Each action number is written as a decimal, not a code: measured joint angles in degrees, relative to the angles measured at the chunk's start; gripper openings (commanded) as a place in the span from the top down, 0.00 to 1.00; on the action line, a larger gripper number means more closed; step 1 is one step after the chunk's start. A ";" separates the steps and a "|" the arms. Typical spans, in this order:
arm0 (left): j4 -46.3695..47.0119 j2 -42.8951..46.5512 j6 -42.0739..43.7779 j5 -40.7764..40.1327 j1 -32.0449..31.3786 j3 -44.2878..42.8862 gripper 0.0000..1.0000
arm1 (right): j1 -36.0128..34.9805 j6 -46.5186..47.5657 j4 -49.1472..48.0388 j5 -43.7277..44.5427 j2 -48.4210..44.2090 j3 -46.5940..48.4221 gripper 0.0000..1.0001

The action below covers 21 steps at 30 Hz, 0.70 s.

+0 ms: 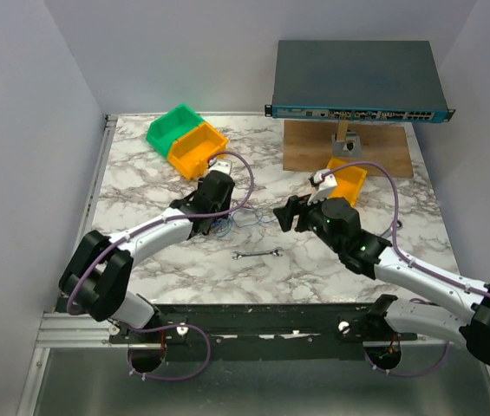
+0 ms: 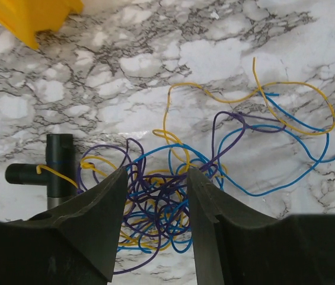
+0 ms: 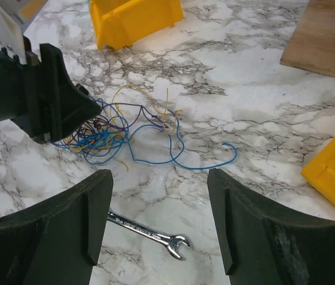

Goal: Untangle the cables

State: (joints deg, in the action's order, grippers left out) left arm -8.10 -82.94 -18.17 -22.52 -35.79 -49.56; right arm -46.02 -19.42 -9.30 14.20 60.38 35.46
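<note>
The cables (image 2: 161, 205) are a knot of thin blue, yellow and purple wires on the marble table, with loose loops trailing to the right (image 2: 286, 127). My left gripper (image 2: 155, 173) is down over the knot, its fingers apart on either side of it and the wires lying in the gap. From above, the cables (image 1: 230, 224) show just right of the left gripper (image 1: 212, 227). My right gripper (image 3: 158, 178) hangs open above bare table, short of the cables (image 3: 105, 135) and apart from them. It (image 1: 285, 214) faces the left gripper across the knot.
A silver wrench (image 1: 258, 254) lies near the front, below the right gripper. Yellow (image 1: 197, 147) and green (image 1: 173, 126) bins stand back left. A small yellow bin (image 1: 349, 180), a wooden board (image 1: 314, 147) and a network switch (image 1: 357, 78) are back right. A black T-shaped piece (image 2: 57, 169) lies left of the knot.
</note>
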 measured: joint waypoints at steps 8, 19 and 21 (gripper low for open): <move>-7.26 -7.61 -2.29 9.53 5.11 -4.83 0.68 | 0.00 0.00 0.02 0.00 -0.55 0.00 0.27; -1.53 -4.83 -2.78 29.40 9.05 0.33 1.00 | 0.00 0.04 -0.15 -4.26 2.75 0.00 0.26; 2.25 -0.07 -2.73 33.55 9.05 4.68 1.00 | 0.02 0.31 -0.55 -7.45 3.69 0.00 0.26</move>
State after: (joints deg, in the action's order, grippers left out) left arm -5.85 -83.00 -20.91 11.03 -26.74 -44.88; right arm -46.00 -19.11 -9.85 6.74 64.07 35.46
